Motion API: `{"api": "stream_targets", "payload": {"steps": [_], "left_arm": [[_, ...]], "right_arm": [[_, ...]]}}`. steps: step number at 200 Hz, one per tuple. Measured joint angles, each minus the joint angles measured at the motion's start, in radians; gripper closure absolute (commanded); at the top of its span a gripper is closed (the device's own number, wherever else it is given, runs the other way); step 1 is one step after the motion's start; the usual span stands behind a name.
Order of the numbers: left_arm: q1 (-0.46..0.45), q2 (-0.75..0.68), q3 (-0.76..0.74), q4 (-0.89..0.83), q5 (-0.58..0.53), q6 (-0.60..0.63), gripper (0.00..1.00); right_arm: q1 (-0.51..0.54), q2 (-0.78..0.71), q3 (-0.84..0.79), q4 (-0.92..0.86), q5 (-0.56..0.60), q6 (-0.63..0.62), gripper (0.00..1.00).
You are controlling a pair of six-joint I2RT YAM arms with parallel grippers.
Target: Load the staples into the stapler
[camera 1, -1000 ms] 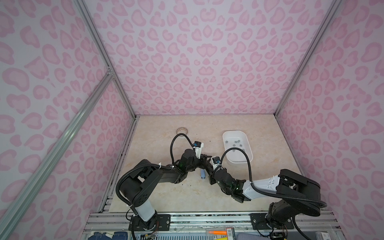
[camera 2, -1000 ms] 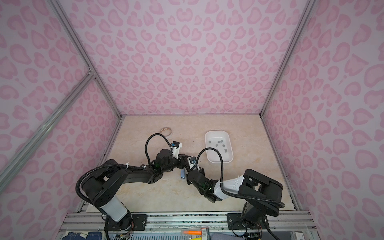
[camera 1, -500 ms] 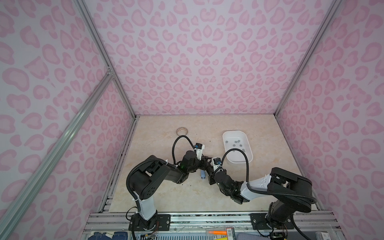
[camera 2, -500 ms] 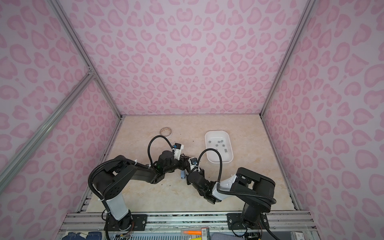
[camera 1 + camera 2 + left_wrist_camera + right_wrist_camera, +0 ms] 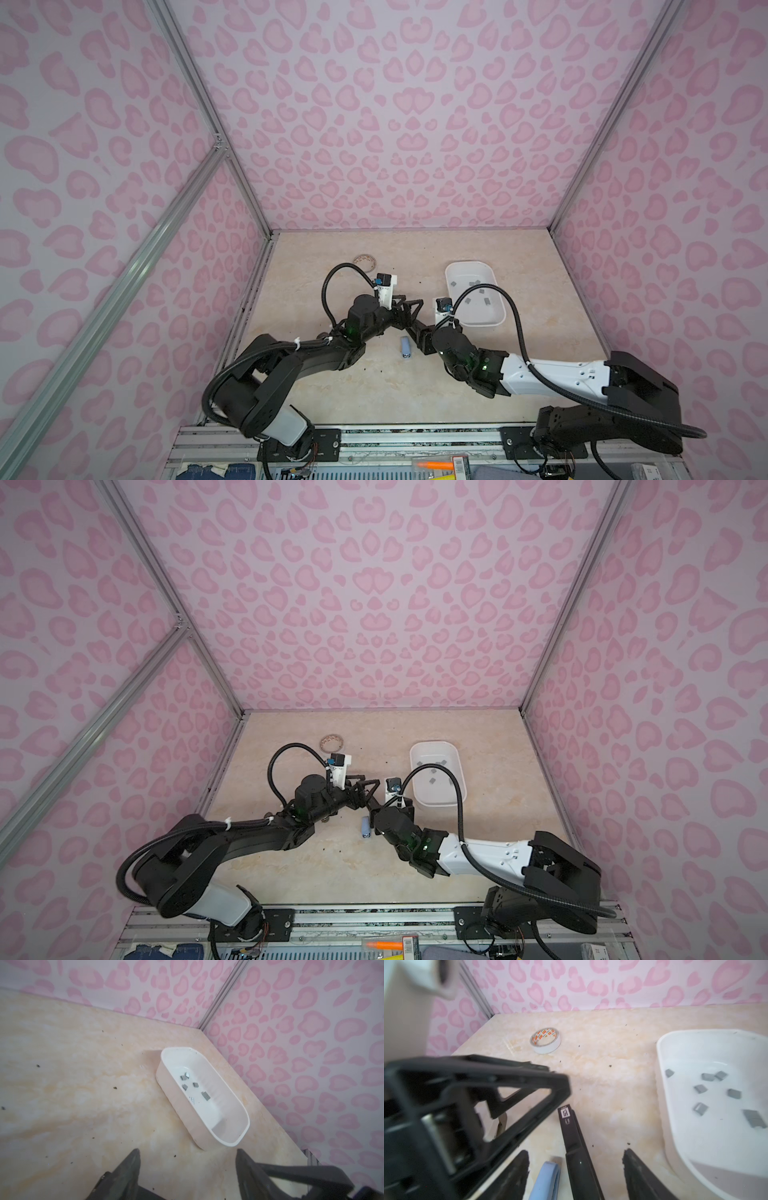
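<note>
**Desk lot: one stapler, loose staples, two end effectors**

Bearings are read in both top views, with 12 o'clock at the far wall.

- Small object [image 5: 405,346]: pale blue with a metal tip. It lies flat on the desk [image 5: 374,395], just toward 6 o'clock from the middle.
- Staples [image 5: 468,300]: several small grey strips, scattered loose inside a white tray [image 5: 482,322] at 2 o'clock.
- Tape roll [image 5: 365,261]: lies flat at 11 o'clock, well apart from the other items.
- Left end effector [image 5: 187,1154]: released, jaws wide with nothing between them. It hangs near the desk middle, at 12 o'clock from the blue object.
- Right end effector [image 5: 575,1152]: released, jaws wide. They straddle the blue object and a black stapler [image 5: 566,1126] with a white label lying beside it. A gap shows on either side of the stapler.
- The two end effectors sit close together.
</note>
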Motion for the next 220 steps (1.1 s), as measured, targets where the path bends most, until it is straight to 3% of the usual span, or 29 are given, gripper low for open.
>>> {"api": "stream_targets", "payload": {"steps": [17, 30, 42, 57, 74, 93, 109, 129, 144, 204, 220], "left_arm": [[0.006, -0.22, -0.027, -0.087, -0.1, 0.024, 0.16], [0.007, -0.39, -0.03, -0.172, -0.209, 0.051, 0.0], [0.01, -0.539, -0.04, -0.237, -0.354, 0.079, 0.04], [0.031, -0.667, -0.094, -0.236, -0.571, 0.151, 0.04], [0.1, -0.718, -0.15, -0.314, -0.736, 0.299, 0.04], [0.225, -0.752, -0.194, -0.378, -0.853, 0.391, 0.04], [0.341, -0.779, -0.286, -0.355, -0.893, 0.427, 0.04], [0.426, -0.716, -0.406, -0.318, -0.867, 0.45, 0.0], [0.45, -0.602, -0.437, -0.293, -0.847, 0.452, 0.02], [0.479, -0.291, -0.376, -0.063, -0.755, 0.478, 0.03], [0.491, -0.228, -0.341, -0.017, -0.713, 0.492, 0.03]], "right_arm": [[-0.01, -0.085, 0.109, -0.139, 0.084, -0.002, 0.15], [-0.04, -0.156, 0.142, -0.185, 0.17, -0.03, 0.04], [-0.108, -0.219, 0.125, -0.187, 0.245, -0.088, 0.03], [-0.278, -0.287, 0.043, -0.134, 0.289, -0.16, 0.03], [-0.568, -0.315, -0.089, -0.051, 0.275, -0.224, 0.03], [-0.902, -0.286, -0.182, -0.037, 0.219, -0.213, 0.03], [-1.049, -0.246, -0.235, 0.003, 0.169, -0.188, 0.03], [-1.082, -0.136, -0.309, 0.109, 0.104, -0.196, 0.03], [-1.083, -0.038, -0.311, 0.149, 0.078, -0.222, 0.03], [-1.015, 0.095, -0.381, 0.579, 0.012, -0.353, 0.03], [-1.022, 0.108, -0.394, 0.589, -0.029, -0.379, 0.03]]}}
